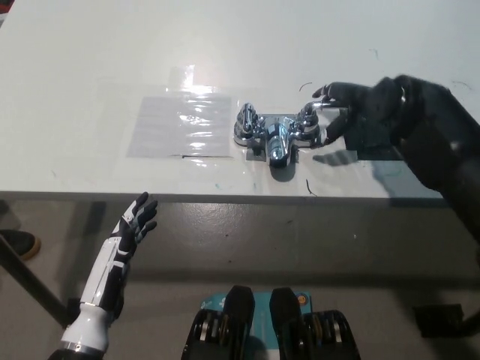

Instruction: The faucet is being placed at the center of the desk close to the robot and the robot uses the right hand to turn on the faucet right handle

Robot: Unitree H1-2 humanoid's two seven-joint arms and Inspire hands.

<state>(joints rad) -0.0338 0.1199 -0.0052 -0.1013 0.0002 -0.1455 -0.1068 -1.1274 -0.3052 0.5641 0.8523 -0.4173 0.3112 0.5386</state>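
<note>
The chrome faucet [274, 133] stands on the white desk [90, 60] near its front edge, spout toward me. Its left handle [247, 116] is a lever seen nearly end-on. Its right handle [309, 115] carries a thin lever [330, 105] pointing right. My black right hand [364, 112] reaches in from the right with fingers spread; one finger lies above the lever and another below it, not closed on it. My white left hand [133, 223] rests open below the desk's front edge at the lower left.
A clear shiny plastic sheet [181, 124] lies flat on the desk just left of the faucet. The desk's front edge [225, 196] runs across the middle of the picture. A shoe [15, 241] shows on the floor at far left.
</note>
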